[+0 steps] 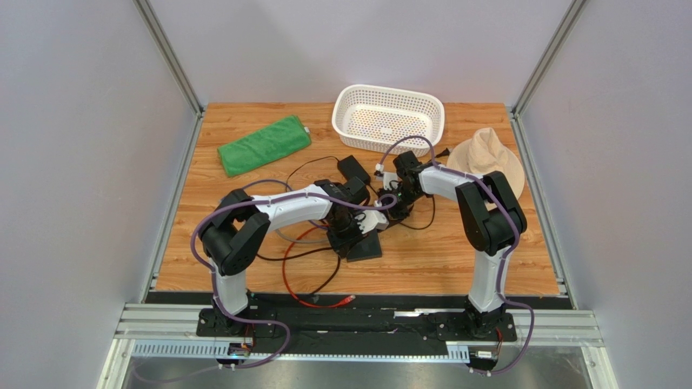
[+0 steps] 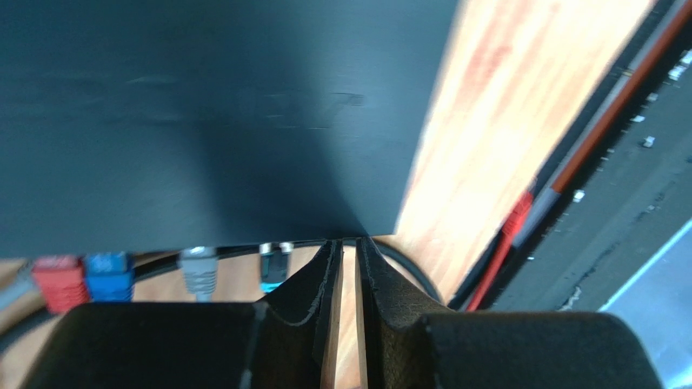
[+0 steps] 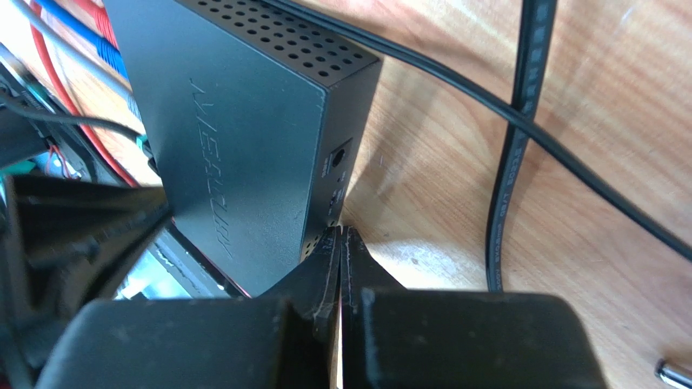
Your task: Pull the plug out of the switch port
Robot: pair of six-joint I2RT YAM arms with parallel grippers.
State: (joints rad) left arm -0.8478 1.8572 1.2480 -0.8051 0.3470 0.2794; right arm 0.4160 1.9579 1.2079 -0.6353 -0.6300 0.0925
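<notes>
Ahead of the left gripper point(image 2: 348, 253), the switch point(image 2: 203, 121) blocks passage. Plugs point(image 2: 199, 271) crowd the space to its left, and bare tabletop point(image 2: 487, 113) lies open to its right. Black cords point(image 3: 512, 162) cross the wood ahead-right of the right gripper point(image 3: 341, 247). The switch stands ahead-left.

1. Switch point(image 3: 244, 138): matt black casing; broad face smooth with debossed lettering, side panel perforated with small holes.
2. Surface point(image 1: 455, 251): wood-grain top, orange-brown, with a slight sheen.
3. Black cable point(image 3: 510, 162): smooth sheath, semi-glossy.
4. Right end effector point(image 3: 341, 237): matt black, pad edges slightly ragged.
5. Green cloth point(image 1: 264, 145): soft, napped textile.
6. Basket point(image 1: 365, 138): white plastic, perforated walls.
7. Hat point(image 1: 487, 158): beige fabric, matt.
</notes>
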